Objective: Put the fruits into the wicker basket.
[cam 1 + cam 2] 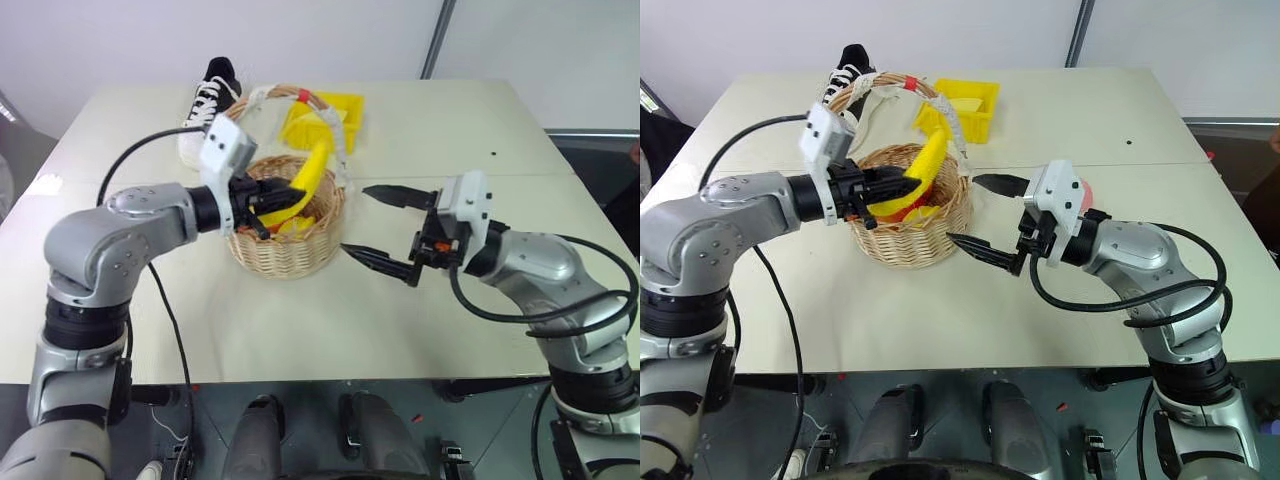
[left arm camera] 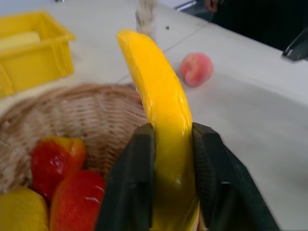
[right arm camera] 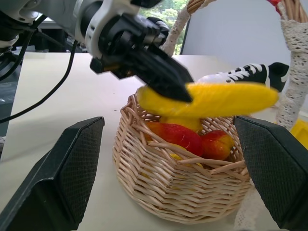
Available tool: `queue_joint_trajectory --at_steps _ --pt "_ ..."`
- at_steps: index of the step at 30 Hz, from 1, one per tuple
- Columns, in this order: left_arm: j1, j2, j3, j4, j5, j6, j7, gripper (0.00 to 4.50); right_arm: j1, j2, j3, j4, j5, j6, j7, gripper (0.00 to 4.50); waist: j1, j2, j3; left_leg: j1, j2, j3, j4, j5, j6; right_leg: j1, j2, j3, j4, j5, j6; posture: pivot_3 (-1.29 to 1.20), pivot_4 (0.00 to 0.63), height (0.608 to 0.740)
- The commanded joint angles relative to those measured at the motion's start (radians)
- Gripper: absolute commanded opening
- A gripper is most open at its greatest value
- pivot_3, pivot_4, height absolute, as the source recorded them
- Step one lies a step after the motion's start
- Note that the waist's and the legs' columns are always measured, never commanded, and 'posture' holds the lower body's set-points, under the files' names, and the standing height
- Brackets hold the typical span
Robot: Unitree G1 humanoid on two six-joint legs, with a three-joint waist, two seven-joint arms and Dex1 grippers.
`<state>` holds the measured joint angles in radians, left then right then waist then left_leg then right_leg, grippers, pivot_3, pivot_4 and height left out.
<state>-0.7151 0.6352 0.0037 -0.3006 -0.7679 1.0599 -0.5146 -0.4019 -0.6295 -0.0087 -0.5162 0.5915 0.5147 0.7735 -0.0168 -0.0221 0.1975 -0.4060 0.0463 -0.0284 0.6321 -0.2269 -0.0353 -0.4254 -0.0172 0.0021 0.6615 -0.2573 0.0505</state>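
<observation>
My left gripper (image 1: 275,200) is shut on the lower end of the yellow banana (image 1: 312,175), with a black finger (image 2: 132,183) pressed to each side. The banana hangs tilted above the wicker basket (image 1: 285,258), its tip up near the white-wrapped handle (image 1: 300,98). The small pink-orange peach (image 2: 196,69) lies on the table to the basket's right, and it peeks out behind my right hand (image 1: 1085,190). My right gripper (image 1: 355,220) stands open just right of the basket, pointing at it, with nothing between its fingers (image 3: 62,178).
Red-and-yellow fruits (image 3: 178,137) lie inside the basket. A yellow plastic bin (image 1: 335,115) and a black-and-white sneaker (image 1: 210,95) sit behind it at the far side of the table. A black cable (image 1: 135,150) arcs over my left arm.
</observation>
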Motion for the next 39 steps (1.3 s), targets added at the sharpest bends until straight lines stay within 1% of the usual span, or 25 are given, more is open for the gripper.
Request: queue_joint_trajectory --at_steps 1,3,7,11,14,15,19,22,27,35,38,39 --pt "-0.027 -0.002 0.006 0.0 0.036 0.001 0.019 2.78 0.004 -0.002 -0.026 -0.044 0.007 -0.014 -0.008 4.5 0.0 0.0 0.0 0.0 0.0 0.0 0.0 0.0 0.0 0.0 0.0 0.0 0.0 0.0 0.0 0.0 0.15 0.74" --pt "-0.03 -0.006 0.022 -0.001 0.039 -0.002 0.024 3.77 0.011 -0.006 -0.029 -0.036 0.002 -0.016 -0.005 4.5 0.002 0.0 0.0 0.0 0.001 0.0 0.0 0.0 0.0 0.0 0.001 0.0 0.0 0.0 0.0 0.0 0.15 0.74" --pt "-0.006 -0.016 0.084 -0.043 -0.014 -0.007 0.0 3.77 0.012 -0.015 -0.044 0.026 -0.025 -0.027 -0.007 4.5 0.002 0.0 0.0 0.0 0.001 0.0 0.0 0.0 0.0 0.0 0.0 0.0 0.0 0.0 0.0 0.0 0.15 0.74" --pt "0.136 0.022 0.195 -0.165 -0.114 -0.121 -0.183 3.77 -0.039 -0.025 -0.026 0.276 -0.212 -0.101 -0.095 4.5 -0.005 0.0 0.0 0.001 0.001 0.001 0.0 0.0 0.0 0.0 0.001 0.001 0.0 0.0 -0.001 0.0 0.15 0.74" --pt "0.244 0.049 0.243 -0.192 -0.147 -0.175 -0.276 3.77 -0.102 0.0 -0.01 0.467 -0.309 -0.155 -0.157 4.5 0.0 0.0 0.0 0.002 0.001 0.004 -0.001 0.0 0.0 -0.001 0.001 0.005 0.001 0.0 -0.002 0.0 0.15 0.74" --pt "0.267 0.051 0.252 -0.193 -0.155 -0.186 -0.288 3.77 -0.12 0.01 -0.009 0.512 -0.329 -0.171 -0.171 4.5 0.0 0.0 0.0 0.003 0.001 0.004 0.0 0.0 0.0 -0.001 0.001 0.005 0.001 0.0 -0.003 0.0 0.15 0.74" --pt "0.405 0.05 0.259 -0.22 -0.13 -0.275 -0.35 3.77 -0.249 0.07 -0.031 0.787 -0.426 -0.201 -0.327 4.5 -0.004 0.001 0.0 0.003 0.001 0.007 0.0 0.0 0.0 -0.001 0.002 0.009 0.001 0.001 -0.005 0.0 0.15 0.74" --pt "0.442 0.038 0.253 -0.238 -0.137 -0.306 -0.347 3.77 -0.296 0.088 -0.044 0.899 -0.449 -0.207 -0.367 4.5 0.002 0.0 0.0 0.004 0.001 0.009 0.0 0.0 0.0 -0.002 0.002 0.012 0.001 0.001 -0.004 0.0 0.15 0.74" --pt "0.448 0.037 0.242 -0.235 -0.128 -0.336 -0.33 3.77 -0.318 0.104 -0.071 0.961 -0.427 -0.123 -0.378 4.5 0.003 0.0 0.0 0.003 0.001 0.01 0.0 0.0 0.0 -0.002 0.002 0.012 0.001 0.001 -0.003 0.0 0.15 0.74" --pt "0.433 0.042 0.221 -0.215 -0.118 -0.355 -0.329 3.77 -0.305 0.112 -0.093 0.954 -0.419 -0.032 -0.391 4.5 -0.004 0.0 0.0 0.005 0.002 0.01 -0.001 0.0 0.001 -0.002 0.003 0.013 0.001 0.002 -0.003 0.0 0.15 0.74" --pt "0.423 0.04 0.212 -0.206 -0.114 -0.361 -0.331 3.84 -0.295 0.118 -0.102 0.936 -0.415 -0.025 -0.39 3.61 -0.004 0.0 0.0 0.005 0.002 0.01 -0.001 0.0 0.001 -0.002 0.004 0.013 0.001 0.002 -0.003 0.0 0.15 0.74" --pt "0.421 0.04 0.212 -0.203 -0.114 -0.363 -0.333 3.84 -0.292 0.117 -0.101 0.931 -0.421 -0.028 -0.394 3.16 -0.004 0.0 0.0 0.005 0.002 0.01 -0.001 0.0 0.001 -0.002 0.004 0.013 0.001 0.002 -0.003 0.0 0.15 0.74"
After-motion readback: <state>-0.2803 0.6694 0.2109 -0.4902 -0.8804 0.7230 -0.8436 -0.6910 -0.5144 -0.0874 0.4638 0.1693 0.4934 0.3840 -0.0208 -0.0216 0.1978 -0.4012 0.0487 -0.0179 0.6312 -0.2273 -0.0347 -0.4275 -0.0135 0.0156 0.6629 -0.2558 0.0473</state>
